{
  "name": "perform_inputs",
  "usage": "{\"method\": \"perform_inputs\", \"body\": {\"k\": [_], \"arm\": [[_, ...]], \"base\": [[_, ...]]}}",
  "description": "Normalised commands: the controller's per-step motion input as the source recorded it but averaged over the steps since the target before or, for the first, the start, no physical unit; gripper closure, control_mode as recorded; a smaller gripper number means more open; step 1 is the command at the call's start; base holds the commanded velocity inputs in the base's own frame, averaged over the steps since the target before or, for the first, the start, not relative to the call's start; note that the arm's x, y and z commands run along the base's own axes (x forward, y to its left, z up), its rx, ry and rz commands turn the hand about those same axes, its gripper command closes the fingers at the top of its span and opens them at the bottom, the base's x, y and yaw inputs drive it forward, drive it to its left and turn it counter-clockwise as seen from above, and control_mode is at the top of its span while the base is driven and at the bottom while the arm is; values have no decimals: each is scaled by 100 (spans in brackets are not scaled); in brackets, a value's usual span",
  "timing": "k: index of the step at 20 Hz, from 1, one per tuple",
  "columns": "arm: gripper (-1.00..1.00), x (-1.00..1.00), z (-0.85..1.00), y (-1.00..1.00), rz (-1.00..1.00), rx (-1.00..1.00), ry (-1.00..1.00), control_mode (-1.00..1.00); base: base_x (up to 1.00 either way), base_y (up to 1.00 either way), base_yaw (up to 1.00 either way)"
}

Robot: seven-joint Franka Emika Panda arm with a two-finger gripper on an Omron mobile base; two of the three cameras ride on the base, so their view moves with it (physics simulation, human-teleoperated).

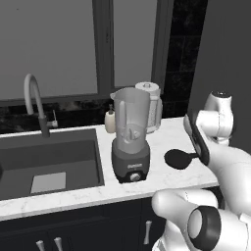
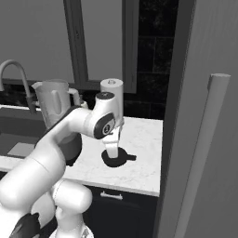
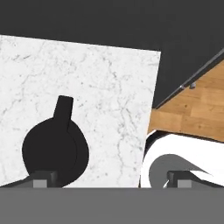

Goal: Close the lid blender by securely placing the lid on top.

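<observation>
On white marble counter [image 1: 162, 184], black lid [image 1: 176, 159].

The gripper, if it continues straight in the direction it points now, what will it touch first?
Most likely the marble counter, beside the lid. The open gripper points down at bare counter, though close to the lid, so one finger may meet the lid instead.

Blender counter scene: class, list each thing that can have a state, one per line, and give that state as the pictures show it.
blender: upright on the counter, jar top open, no lid on it.
lid: lying flat on the counter, right of the blender, not held.
end effector: open, above the counter beside the lid.
faucet: no water seen running.
sink: basin shows no water.
</observation>
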Motion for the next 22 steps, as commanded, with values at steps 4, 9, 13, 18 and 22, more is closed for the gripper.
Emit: {"method": "perform_inputs", "body": {"k": [4,9,13,18,22], "arm": [[-100,9,-27,-13,-11,0,9,-100],[-100,19,-29,-17,-5,3,7,-100],[-100,22,-19,-9,-2,8,1,-100],[-100,18,-16,-3,0,9,0,-100],[-100,19,-25,0,0,5,0,-100]], "base": [[0,0,0],[0,0,0],[0,0,0],[0,0,0],[0,0,0]]}}
